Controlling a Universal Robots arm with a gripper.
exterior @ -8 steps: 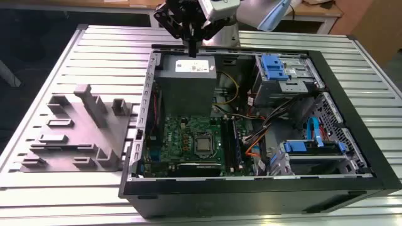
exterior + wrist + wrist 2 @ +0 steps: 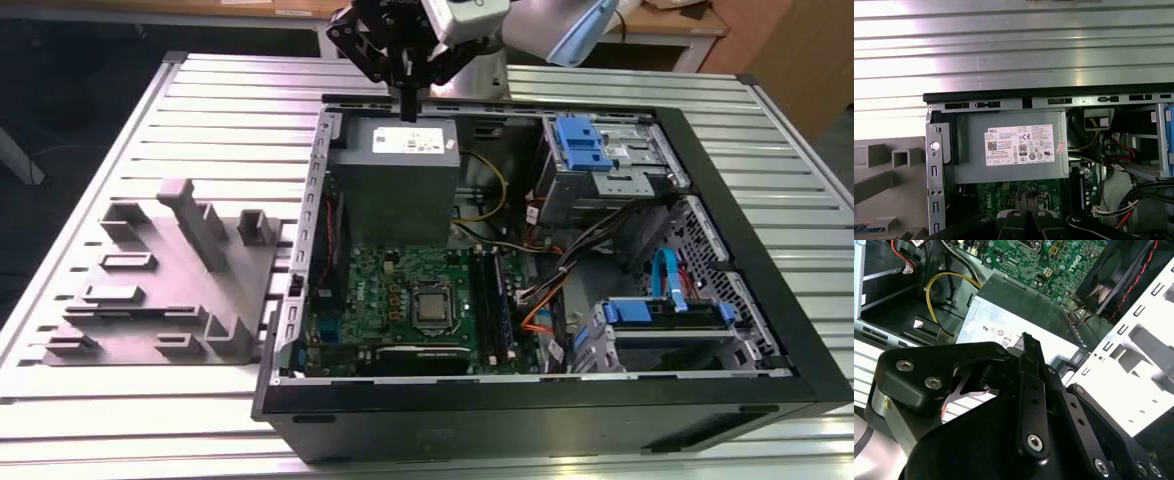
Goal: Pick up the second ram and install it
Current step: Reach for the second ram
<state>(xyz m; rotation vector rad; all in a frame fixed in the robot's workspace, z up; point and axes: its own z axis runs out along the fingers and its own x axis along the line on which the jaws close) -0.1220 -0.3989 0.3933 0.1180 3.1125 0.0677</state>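
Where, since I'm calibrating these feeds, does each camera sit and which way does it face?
Exterior view: off the arm, looking down into the computer case on the slatted table; the claw hangs above the power supply.
First wrist view: on the arm, looking down past the claw at the power supply.
Second wrist view: on the arm, behind the claw's black links, facing the motherboard.
All share the power supply.

1. You're working at a lab or workshop bench: the surface is a slatted aluminium table.
2. On it sit an opened computer case and a grey moulded parts fixture.
3. Wooden desks stand behind.
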